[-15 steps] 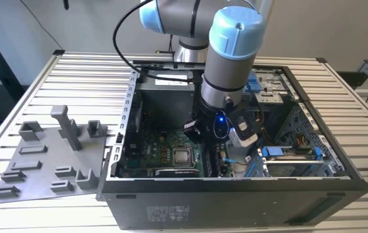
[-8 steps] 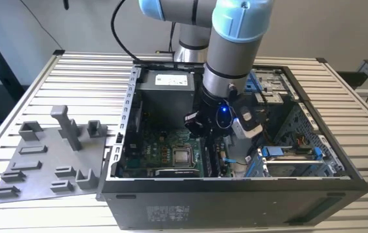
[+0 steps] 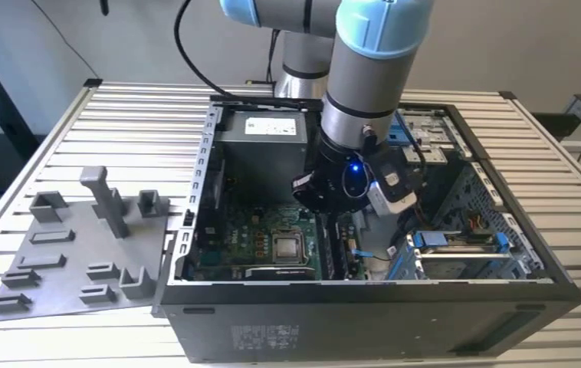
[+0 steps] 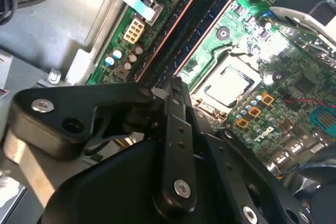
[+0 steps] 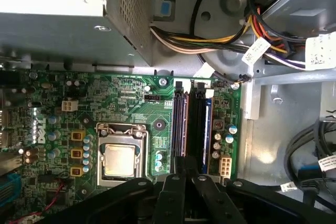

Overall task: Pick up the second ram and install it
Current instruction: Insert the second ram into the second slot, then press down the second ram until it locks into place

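Observation:
My gripper [image 3: 353, 230] is deep inside the open computer case [image 3: 372, 307], over the memory slots beside the processor [image 3: 288, 247]. In both wrist views its black fingers [image 4: 176, 108] stand close together at one end of the slots. A long copper-edged stick, the second ram [image 5: 197, 124], stands in a slot on the processor's side and runs straight in between the fingertips [image 5: 177, 179]. The same stick [image 4: 186, 24] stretches away from the fingers in the second wrist view. The gripper [image 5: 188, 174] looks shut on its edge; the contact itself is hidden.
The silver processor [image 5: 119, 160] lies beside the slots. A power supply [image 5: 52, 19] and cable bundle [image 5: 220, 35] fill the case's far end. A drive cage [image 3: 454, 245] stands toward the exterior view's right. The grey fixture plate [image 3: 76, 253] lies outside on the slatted table.

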`<action>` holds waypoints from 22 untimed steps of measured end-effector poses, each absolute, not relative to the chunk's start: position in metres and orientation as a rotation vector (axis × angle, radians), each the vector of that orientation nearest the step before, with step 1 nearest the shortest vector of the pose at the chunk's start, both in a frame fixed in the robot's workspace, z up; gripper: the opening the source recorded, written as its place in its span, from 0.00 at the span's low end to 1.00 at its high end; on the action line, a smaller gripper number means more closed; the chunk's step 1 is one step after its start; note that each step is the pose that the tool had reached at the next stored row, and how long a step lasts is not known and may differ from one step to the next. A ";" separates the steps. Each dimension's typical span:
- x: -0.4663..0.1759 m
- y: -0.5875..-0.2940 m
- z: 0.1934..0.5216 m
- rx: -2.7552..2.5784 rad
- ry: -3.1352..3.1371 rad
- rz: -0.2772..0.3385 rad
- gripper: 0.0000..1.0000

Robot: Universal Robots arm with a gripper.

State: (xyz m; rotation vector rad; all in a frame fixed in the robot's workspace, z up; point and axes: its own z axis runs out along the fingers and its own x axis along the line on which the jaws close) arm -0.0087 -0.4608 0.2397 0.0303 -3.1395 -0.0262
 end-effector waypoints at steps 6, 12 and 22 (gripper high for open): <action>-0.009 -0.461 0.240 0.030 -3.140 -0.025 0.11; -0.009 -0.461 0.240 0.030 -3.140 -0.023 0.11; -0.009 -0.461 0.240 0.061 -3.139 -0.022 0.11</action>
